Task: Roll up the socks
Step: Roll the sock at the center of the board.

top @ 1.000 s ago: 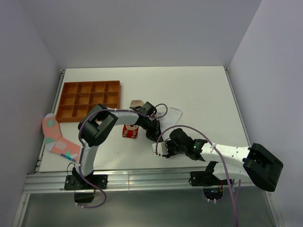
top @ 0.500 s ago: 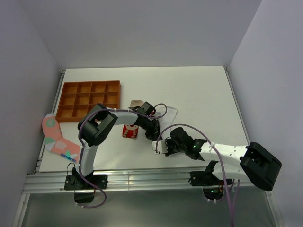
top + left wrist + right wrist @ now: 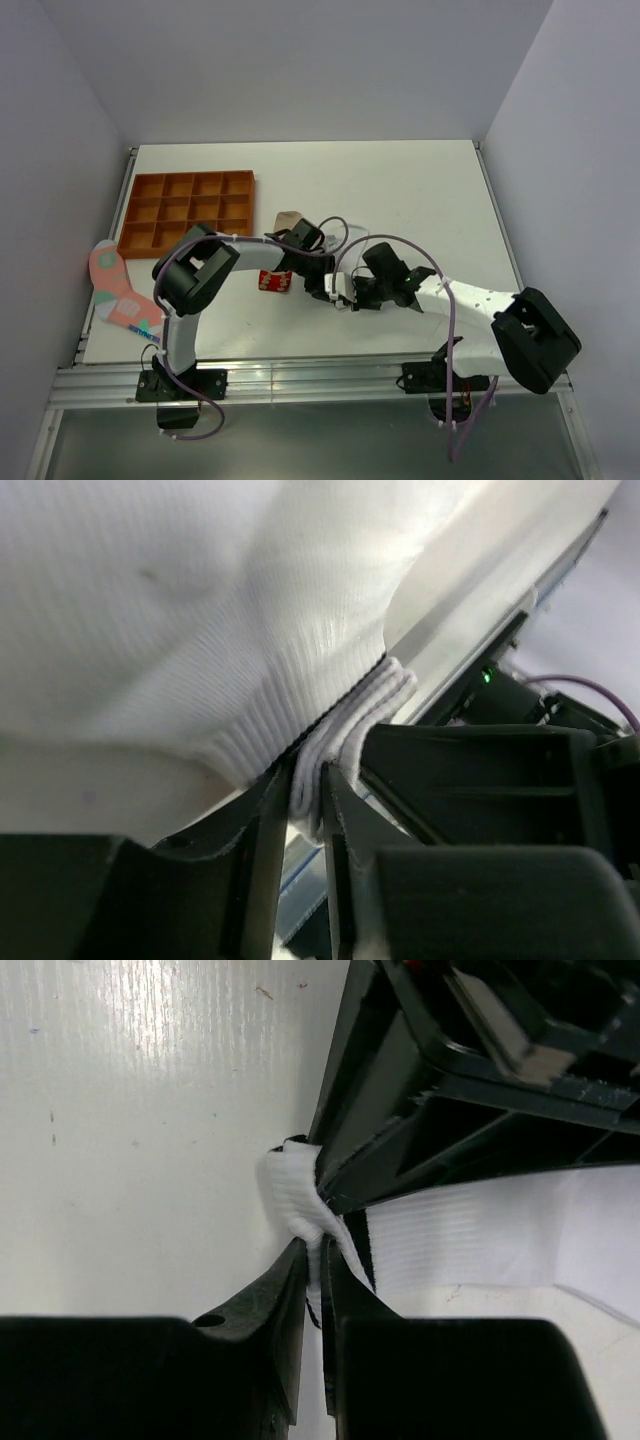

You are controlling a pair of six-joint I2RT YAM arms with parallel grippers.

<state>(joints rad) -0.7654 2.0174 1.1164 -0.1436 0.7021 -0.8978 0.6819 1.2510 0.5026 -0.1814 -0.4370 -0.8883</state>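
Observation:
The white sock [image 3: 200,610] with black cuff stripes lies spread behind my two grippers near the table's middle [image 3: 340,284]. My left gripper [image 3: 308,810] has its narrow jaws on the ribbed cuff edge. From the opposite side, my right gripper [image 3: 320,1280] is shut on a fold of the same cuff [image 3: 300,1200], almost touching the left gripper [image 3: 322,282]. Left of the left gripper lies a red sock with white spots [image 3: 275,282]. The beige sock [image 3: 288,218] lies just behind the left arm.
An orange compartment tray [image 3: 190,210] stands at the back left. A pink patterned sock [image 3: 120,298] hangs over the table's left edge. The right arm's elbow [image 3: 530,340] juts out at the near right.
My right gripper has turned beside the left gripper and shut on the white sock's cuff. The sock's flat part still lies spread behind them.

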